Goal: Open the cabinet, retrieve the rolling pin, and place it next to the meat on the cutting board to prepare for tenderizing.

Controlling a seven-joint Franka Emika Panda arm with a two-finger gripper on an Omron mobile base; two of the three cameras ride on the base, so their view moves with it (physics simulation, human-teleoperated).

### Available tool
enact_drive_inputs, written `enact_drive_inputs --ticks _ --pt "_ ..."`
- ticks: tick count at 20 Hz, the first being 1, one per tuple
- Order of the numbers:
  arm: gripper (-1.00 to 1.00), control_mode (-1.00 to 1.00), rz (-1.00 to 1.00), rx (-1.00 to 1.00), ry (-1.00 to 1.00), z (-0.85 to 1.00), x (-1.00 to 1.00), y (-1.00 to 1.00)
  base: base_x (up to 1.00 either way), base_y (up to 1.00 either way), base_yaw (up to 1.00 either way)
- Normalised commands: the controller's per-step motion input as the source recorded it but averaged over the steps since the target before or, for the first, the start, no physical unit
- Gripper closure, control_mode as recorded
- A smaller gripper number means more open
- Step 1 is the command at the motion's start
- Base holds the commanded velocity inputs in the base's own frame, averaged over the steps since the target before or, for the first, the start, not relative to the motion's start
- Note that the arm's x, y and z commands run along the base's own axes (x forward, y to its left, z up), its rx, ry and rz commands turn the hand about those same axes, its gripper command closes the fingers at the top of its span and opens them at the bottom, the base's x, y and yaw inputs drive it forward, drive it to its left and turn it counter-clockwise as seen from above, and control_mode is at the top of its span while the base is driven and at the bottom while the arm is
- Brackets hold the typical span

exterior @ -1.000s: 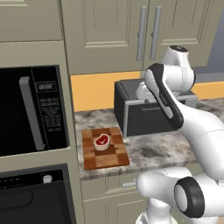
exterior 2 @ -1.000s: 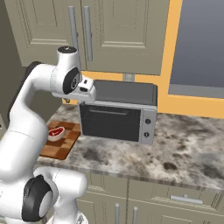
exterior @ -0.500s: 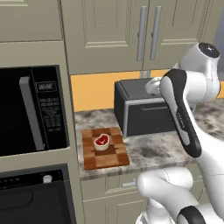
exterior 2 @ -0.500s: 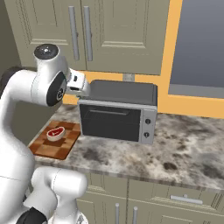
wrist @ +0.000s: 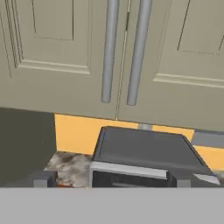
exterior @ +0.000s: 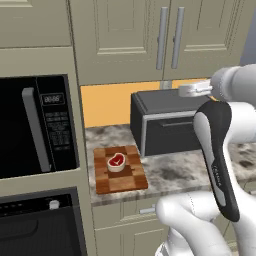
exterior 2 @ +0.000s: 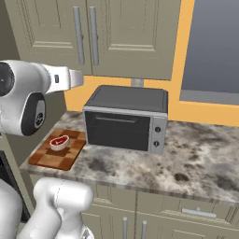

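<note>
The beige cabinet (wrist: 65,57) above the counter has both doors shut, its two long silver handles (wrist: 109,48) side by side at the centre seam. My gripper (wrist: 109,183) is open with nothing between its fingertips (wrist: 41,179), and it faces these doors from a distance, below handle height. My white hand (exterior: 192,90) hovers in front of the toaster oven, higher than its top. The checkered cutting board (exterior: 120,171) lies on the counter left of the toaster oven, with the red meat (exterior: 116,162) on its rear half. The rolling pin is hidden.
A dark toaster oven (exterior 2: 126,121) stands on the marble counter (exterior 2: 196,158) beneath the cabinet. A built-in microwave (exterior: 35,125) and an oven (exterior: 35,225) fill the tall unit at left. A window (exterior 2: 210,46) is at the right. My arm (exterior: 220,150) rises close in front.
My arm has swung back and up, its big joints shifting toward the base. The hand now points at the cabinet doors, and the jaws have spread wider.
</note>
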Motion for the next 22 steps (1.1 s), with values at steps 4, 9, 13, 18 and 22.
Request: enact_drive_inputs --ticks 4,9,13,18,22 --pt "-1.0 -1.0 -0.01 -0.06 -0.5 0.8 -0.52 -0.03 0.0 0.0 0.0" --pt "-1.0 -1.0 -0.01 -0.01 -0.31 0.37 -0.27 -0.1 0.0 0.0 0.0" --pt "-1.0 -1.0 0.0 0.0 0.0 0.0 0.02 0.0 0.0 0.0 0.0" --pt "-1.0 -1.0 0.0 0.0 -0.01 0.0 0.03 -0.11 0.0 0.0 0.0" --pt "-1.0 -1.0 0.0 0.0 0.0 0.0 0.24 -0.04 0.0 0.0 0.0"
